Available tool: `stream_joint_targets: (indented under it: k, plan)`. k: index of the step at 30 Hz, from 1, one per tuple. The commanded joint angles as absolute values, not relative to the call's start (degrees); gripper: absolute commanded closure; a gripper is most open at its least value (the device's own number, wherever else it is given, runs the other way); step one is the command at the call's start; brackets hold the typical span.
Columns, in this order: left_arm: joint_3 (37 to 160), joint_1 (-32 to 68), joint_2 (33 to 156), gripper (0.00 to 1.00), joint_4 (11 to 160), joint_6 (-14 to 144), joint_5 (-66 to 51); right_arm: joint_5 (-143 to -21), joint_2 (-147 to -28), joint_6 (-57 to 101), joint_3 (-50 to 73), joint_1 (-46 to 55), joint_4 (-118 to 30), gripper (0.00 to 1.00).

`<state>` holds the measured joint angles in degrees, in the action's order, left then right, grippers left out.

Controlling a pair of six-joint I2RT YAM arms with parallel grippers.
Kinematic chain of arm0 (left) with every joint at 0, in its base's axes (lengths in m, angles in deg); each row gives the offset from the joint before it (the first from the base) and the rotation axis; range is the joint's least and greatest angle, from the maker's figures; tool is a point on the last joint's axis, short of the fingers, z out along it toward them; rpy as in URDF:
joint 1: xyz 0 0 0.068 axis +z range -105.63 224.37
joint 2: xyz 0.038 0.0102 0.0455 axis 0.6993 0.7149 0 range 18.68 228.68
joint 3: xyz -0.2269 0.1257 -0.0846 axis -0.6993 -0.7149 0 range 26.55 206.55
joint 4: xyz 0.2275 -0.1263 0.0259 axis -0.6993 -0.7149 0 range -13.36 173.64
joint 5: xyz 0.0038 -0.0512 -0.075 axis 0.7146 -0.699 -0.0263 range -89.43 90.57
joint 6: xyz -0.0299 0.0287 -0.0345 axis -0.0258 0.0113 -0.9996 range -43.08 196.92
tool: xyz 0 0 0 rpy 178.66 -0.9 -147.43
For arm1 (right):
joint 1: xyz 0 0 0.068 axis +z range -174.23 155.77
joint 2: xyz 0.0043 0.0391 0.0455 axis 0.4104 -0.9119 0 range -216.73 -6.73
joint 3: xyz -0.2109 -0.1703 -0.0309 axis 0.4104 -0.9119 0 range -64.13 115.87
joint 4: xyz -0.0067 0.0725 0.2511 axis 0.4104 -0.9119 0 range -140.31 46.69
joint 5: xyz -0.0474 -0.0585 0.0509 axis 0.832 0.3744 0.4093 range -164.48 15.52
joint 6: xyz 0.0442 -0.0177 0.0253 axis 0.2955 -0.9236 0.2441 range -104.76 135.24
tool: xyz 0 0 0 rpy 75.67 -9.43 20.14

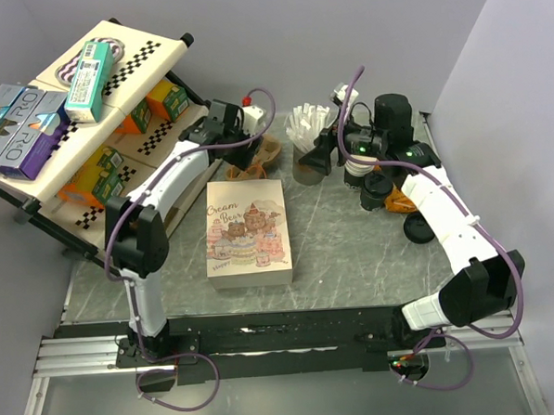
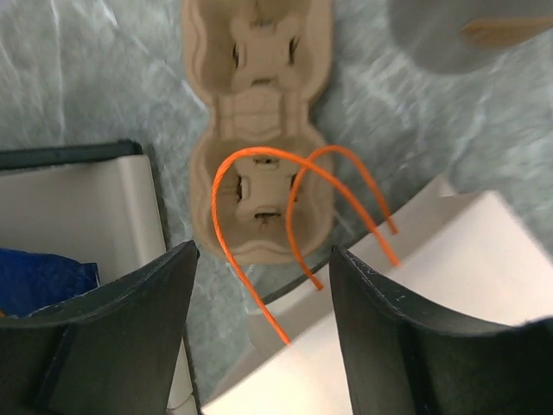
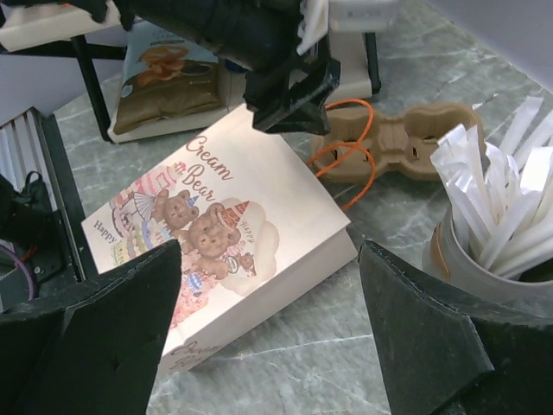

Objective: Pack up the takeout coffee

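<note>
Cup carrier (image 2: 259, 112) looks like rough matt molded pulp. Paper bag (image 3: 216, 246) is smooth, with orange cord handles (image 2: 259, 152). Tabletop (image 1: 354, 250) is marbled with a slight sheen, left gripper (image 2: 263, 255) matt black plastic.

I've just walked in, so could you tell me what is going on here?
Both arms hold nothing. The left tool hangs open over the cardboard cup carrier, next to the paper bag, which lies flat. The right tool is open beside the straw cup. The takeout coffee stands unpacked at the right.
</note>
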<state>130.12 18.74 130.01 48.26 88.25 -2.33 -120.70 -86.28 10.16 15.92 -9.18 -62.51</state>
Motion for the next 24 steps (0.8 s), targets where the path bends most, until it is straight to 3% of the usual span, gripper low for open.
stream_joint_targets:
  k: [1, 5, 8, 10, 13, 17, 24]
  plan:
    - [133.69, 19.14, 132.76, 0.31, 46.2, 90.89, 0.39, -121.85, -84.6, 11.46, 15.15, -10.25, -60.1, 0.11]
    - [136.94, 19.93, 137.51, 0.31, 45.05, 91.42, 2.22, -121.94, -83.99, 11.81, 14.45, -10.69, -59.92, 0.11]
    - [136.51, 20.37, 138.3, 0.37, 47.42, 92.21, 2.59, -121.68, -83.63, 11.55, 14.1, -10.87, -60.0, 0.11]
    - [137.81, 20.46, 138.74, 0.48, 47.34, 92.56, 1.63, -121.59, -83.37, 11.55, 13.83, -11.13, -60.09, 0.11]
    - [139.05, 20.73, 138.04, 0.79, 47.34, 92.3, -0.73, -122.12, -83.37, 11.81, 13.48, -11.31, -60.0, 0.11]
    - [137.74, 20.64, 133.75, 0.99, 47.51, 91.25, -5.73, -122.29, -83.89, 11.03, 13.48, -11.22, -59.83, 0.11]
    - [120.96, 19.94, 111.54, 0.99, 54.19, 93.7, -18.31, -123.17, -85.74, 7.42, 16.9, -11.22, -62.2, 0.12]
